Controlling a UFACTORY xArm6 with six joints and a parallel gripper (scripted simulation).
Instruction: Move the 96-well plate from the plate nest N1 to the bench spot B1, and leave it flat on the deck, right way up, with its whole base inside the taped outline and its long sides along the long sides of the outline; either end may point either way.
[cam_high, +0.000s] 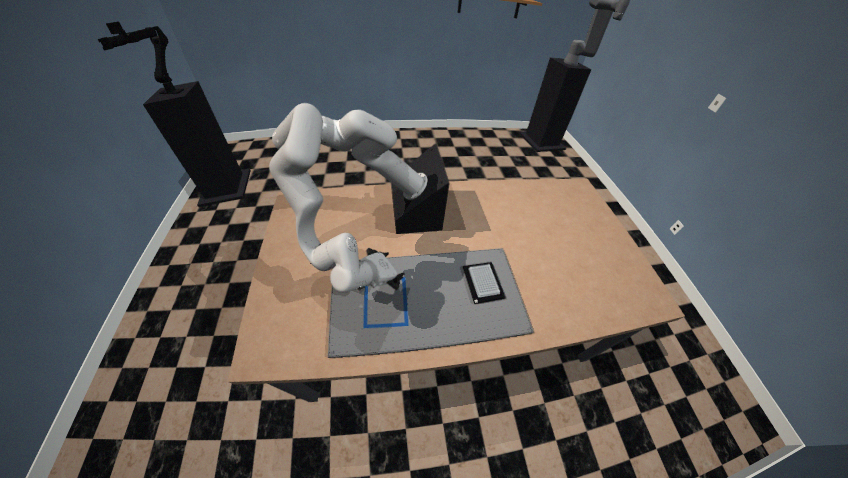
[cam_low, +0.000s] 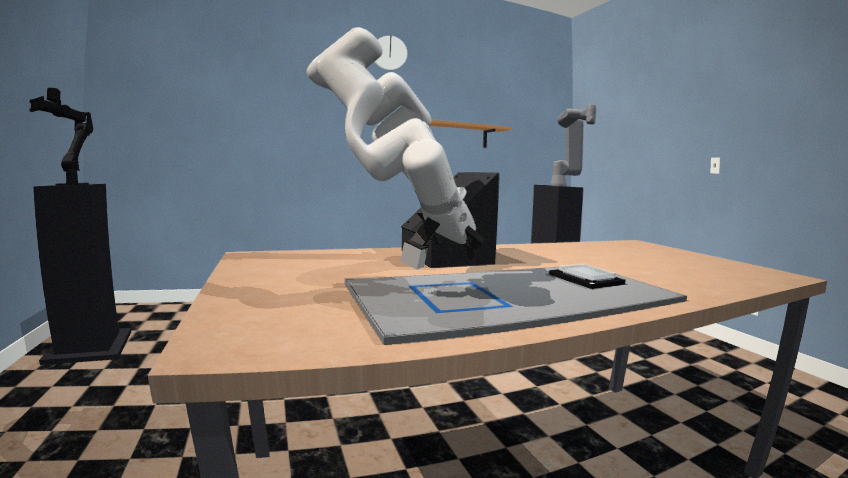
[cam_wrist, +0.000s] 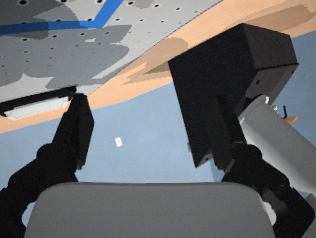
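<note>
Gripper (cam_high: 388, 277) hanging spread wide, empty; plate (cam_high: 483, 281) sitting well off to its side, probably light, rigid, slick — pinch long sides.

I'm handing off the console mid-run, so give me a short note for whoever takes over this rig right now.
Gripper: open, holding nothing, above the far end of the blue taped rectangular outline B1 on the grey perforated deck.
Things: the white 96-well plate sits flat in its black plate nest N1, toward the deck's other end. The outline has nothing in it.
Done: nothing yet; the plate is untouched.
Left: reach the nest, grasp the plate, carry it to the outline, set it flat with long sides aligned.
</note>
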